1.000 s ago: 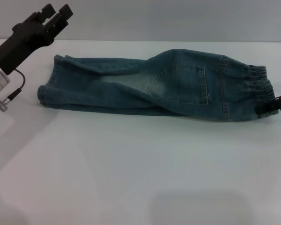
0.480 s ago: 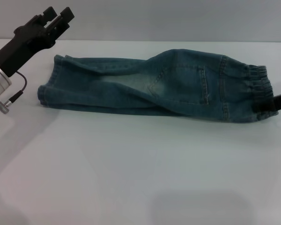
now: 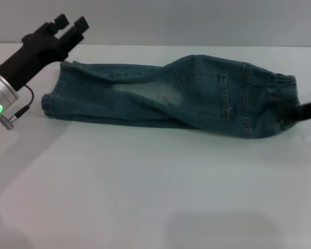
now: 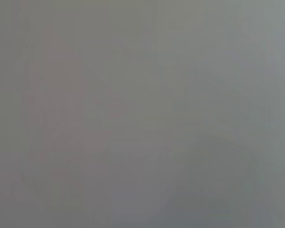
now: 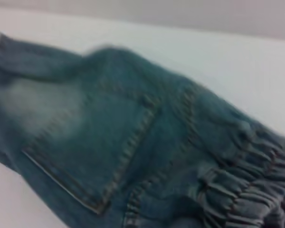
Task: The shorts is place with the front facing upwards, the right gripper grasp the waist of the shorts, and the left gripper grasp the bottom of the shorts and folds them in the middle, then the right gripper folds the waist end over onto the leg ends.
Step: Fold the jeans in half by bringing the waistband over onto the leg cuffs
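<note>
While the shorts [image 3: 171, 96] lie lengthwise across the white table [image 3: 145, 181], already doubled along their length so one leg rests on the other, two changes register against the earlier head views. First, the gathered waistband [image 3: 285, 101], previously flat with its ruffles spread, is now bunched and drawn up where the right gripper [image 3: 310, 110] meets it at the table's right edge; judged closed on the waist, though its fingers are mostly out of sight. Second, the left gripper [image 3: 71, 24] has shifted nearer the far corner of the leg ends [image 3: 51, 101]; it hangs well above them, fingers a narrow gap apart, holding nothing. Reading: the lengthwise fold is done, and the waist-over-hems fold is starting. Material: mid-blue denim, pale faded patch at the thigh, contrast-stitched patch pocket [image 5: 85, 156], elastic waist in tight puckers, hems straight and flat. Cloth limp, creased diagonally near the legs. Left wrist view shows only blank grey.
</note>
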Robot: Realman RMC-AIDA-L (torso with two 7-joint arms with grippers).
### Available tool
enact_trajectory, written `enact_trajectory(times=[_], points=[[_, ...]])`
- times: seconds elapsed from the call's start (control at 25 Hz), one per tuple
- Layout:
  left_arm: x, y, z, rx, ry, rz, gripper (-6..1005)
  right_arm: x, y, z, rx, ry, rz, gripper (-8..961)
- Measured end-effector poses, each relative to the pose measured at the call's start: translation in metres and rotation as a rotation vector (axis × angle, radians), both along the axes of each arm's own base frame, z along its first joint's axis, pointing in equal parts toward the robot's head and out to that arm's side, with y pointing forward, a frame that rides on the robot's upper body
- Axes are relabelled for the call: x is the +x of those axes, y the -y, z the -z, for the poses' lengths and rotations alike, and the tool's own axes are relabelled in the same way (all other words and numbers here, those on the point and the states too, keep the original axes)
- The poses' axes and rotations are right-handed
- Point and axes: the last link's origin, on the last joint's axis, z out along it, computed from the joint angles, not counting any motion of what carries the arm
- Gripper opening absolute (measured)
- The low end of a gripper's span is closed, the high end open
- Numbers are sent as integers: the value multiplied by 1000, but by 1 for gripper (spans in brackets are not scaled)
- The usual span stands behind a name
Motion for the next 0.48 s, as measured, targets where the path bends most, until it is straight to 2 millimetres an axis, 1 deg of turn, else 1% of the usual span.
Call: enact_trajectory(times=[0.12, 0.32, 0.48], points=[[2, 2, 7, -7, -32, 20, 565, -15, 6, -14, -2, -65, -44, 36], [10, 3, 22, -35, -68, 60, 562, -41, 17, -48, 34, -85, -108, 13], [20, 4, 39, -79, -92, 98, 540, -57, 25, -70, 53, -85, -136, 13]])
